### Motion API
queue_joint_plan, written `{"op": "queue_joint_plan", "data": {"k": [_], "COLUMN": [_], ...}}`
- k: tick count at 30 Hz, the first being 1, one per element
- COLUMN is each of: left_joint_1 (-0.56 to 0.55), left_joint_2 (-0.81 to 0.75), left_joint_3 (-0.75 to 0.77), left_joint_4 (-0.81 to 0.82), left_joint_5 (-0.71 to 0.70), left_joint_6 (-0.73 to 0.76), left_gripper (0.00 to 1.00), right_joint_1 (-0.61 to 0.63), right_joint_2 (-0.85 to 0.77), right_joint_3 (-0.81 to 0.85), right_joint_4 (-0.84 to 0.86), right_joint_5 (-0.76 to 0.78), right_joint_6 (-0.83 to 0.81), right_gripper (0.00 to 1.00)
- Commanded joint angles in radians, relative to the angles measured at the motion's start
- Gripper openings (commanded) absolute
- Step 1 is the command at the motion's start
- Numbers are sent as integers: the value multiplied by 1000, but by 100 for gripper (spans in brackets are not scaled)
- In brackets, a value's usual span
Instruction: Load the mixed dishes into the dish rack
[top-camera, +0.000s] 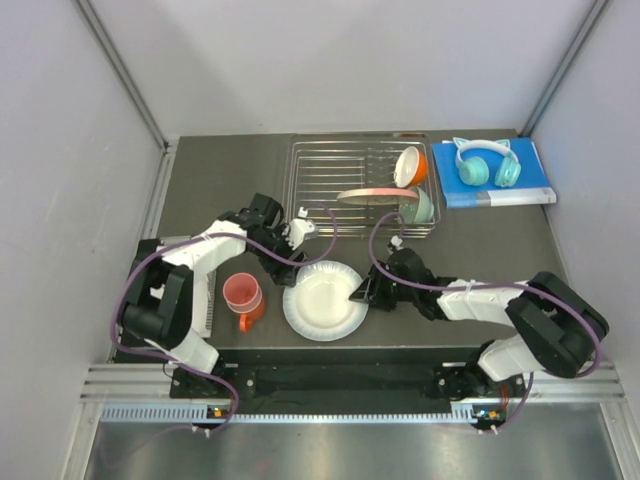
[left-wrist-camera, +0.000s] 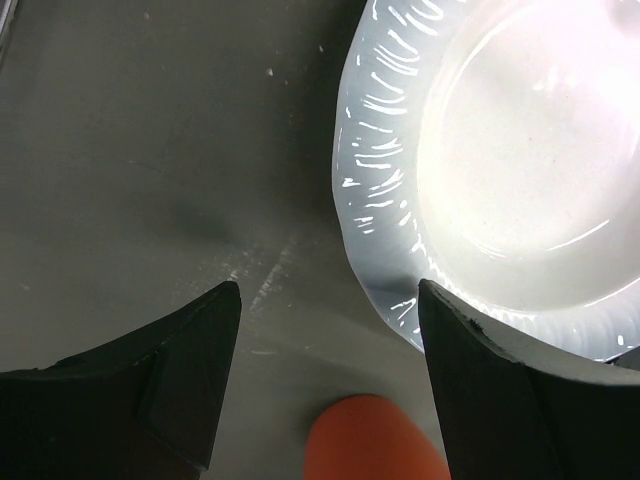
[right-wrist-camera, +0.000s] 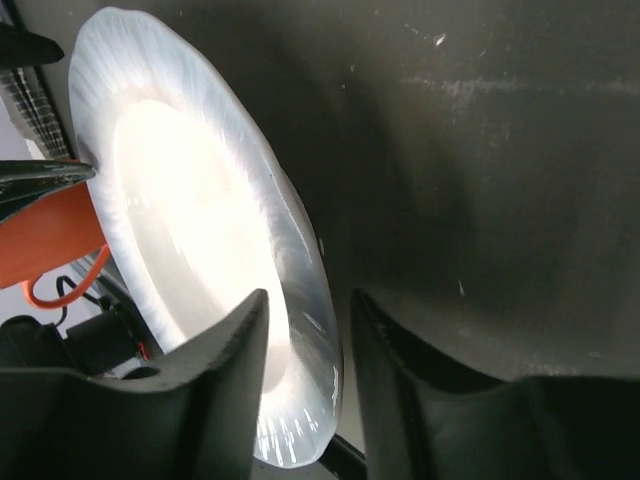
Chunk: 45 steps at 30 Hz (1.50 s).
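The white plate (top-camera: 320, 300) lies on the table near the front. My right gripper (top-camera: 358, 293) is open with one finger on each side of the plate's right rim (right-wrist-camera: 300, 260); a small gap still shows beside the rim. My left gripper (top-camera: 295, 262) is open and empty above the table at the plate's upper left edge (left-wrist-camera: 380, 200). The orange handled mug (top-camera: 247, 312) stands left of the plate, and the pink tumbler (top-camera: 241, 290) seems to sit inside it. The dish rack (top-camera: 330, 170) holds the sprig-patterned plate (top-camera: 368, 195), the orange bowl (top-camera: 411, 165) and the mint-green bowl (top-camera: 418, 207).
Teal cat-ear headphones (top-camera: 485, 162) lie on a blue book (top-camera: 535, 185) to the right of the rack. Grey walls close in the table on the left, back and right. An orange blur (left-wrist-camera: 375, 440) shows at the bottom of the left wrist view.
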Motion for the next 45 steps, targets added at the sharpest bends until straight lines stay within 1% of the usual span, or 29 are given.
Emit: {"op": "queue_joint_plan", "data": {"k": [1, 2, 3, 5, 6, 9, 11, 12, 13, 15, 16, 17, 18, 20, 21, 22, 23, 25, 27, 29, 31, 33, 37, 41, 45], "left_joint_1": [-12, -17, -20, -29, -31, -34, -32, -32, -32, -28, -21, -18, -12, 32, 57, 105, 124, 140, 141, 144, 144, 144, 147, 150, 152], "left_joint_2": [-5, -7, -10, -19, -22, -47, -82, -96, -114, -174, -194, -235, -250, -248, -245, -243, -238, -202, -156, -62, 25, 82, 143, 191, 209], "left_joint_3": [-17, -22, -26, -37, -39, -26, 23, 47, 105, 171, 235, 265, 327, 404, 434, 425, 406, 330, 297, 303, 342, 375, 435, 501, 504], "left_joint_4": [53, 61, 64, 73, 75, 64, 32, -11, -33, -92, -99, -102, -103, -132, -123, -49, -13, 105, 136, 128, 110, 111, 142, 147, 171], "left_joint_5": [25, 27, 27, 27, 25, 7, -10, -15, -22, -33, -44, -61, -87, -99, -82, -85, -88, -172, -234, -234, -211, -204, -211, -222, -205], "left_joint_6": [-12, -19, -24, -33, -36, -53, -71, -78, -84, -99, -105, -122, -125, -156, -173, -217, -237, -290, -309, -346, -376, -403, -426, -432, -447], "left_gripper": [76, 75, 75, 75, 75, 75, 75, 75, 75, 78, 80, 81, 84, 85, 86, 87, 87, 85, 85, 85, 85, 84, 84, 84, 84], "right_joint_1": [35, 38, 41, 42, 44, 47, 47, 50, 52, 58, 59, 59, 59, 61, 61, 61, 67, 76, 105, 134, 145, 154, 162, 167, 167], "right_joint_2": [23, 32, 34, 40, 40, 26, -6, -18, -33, -78, -89, -111, -122, -144, -151, -156, -170, -190, -224, -260, -297, -326, -385, -412, -431], "right_joint_3": [50, 53, 55, 58, 59, 62, 64, 68, 78, 98, 99, 101, 101, 110, 114, 128, 139, 180, 223, 291, 350, 403, 492, 564, 650], "right_joint_4": [25, 30, 30, 37, 34, 24, 10, -5, -27, -100, -119, -149, -165, -188, -215, -225, -243, -298, -378, -432, -502, -539, -639, -699, -740], "right_joint_5": [25, 25, 23, 22, 20, 26, 34, 49, 62, 86, 88, 88, 89, 89, 92, 92, 92, 97, 127, 164, 175, 183, 189, 184, 161], "right_joint_6": [11, 12, 14, 14, 14, 8, -12, -26, -43, -89, -101, -122, -130, -158, -167, -178, -210, -253, -342, -426, -501, -546, -635, -669, -686], "right_gripper": [33, 28, 20, 10, 0, 0, 0, 0, 0, 0, 0, 0, 0, 0, 0, 0, 0, 0, 0, 0, 0, 0, 0, 0, 0]}}
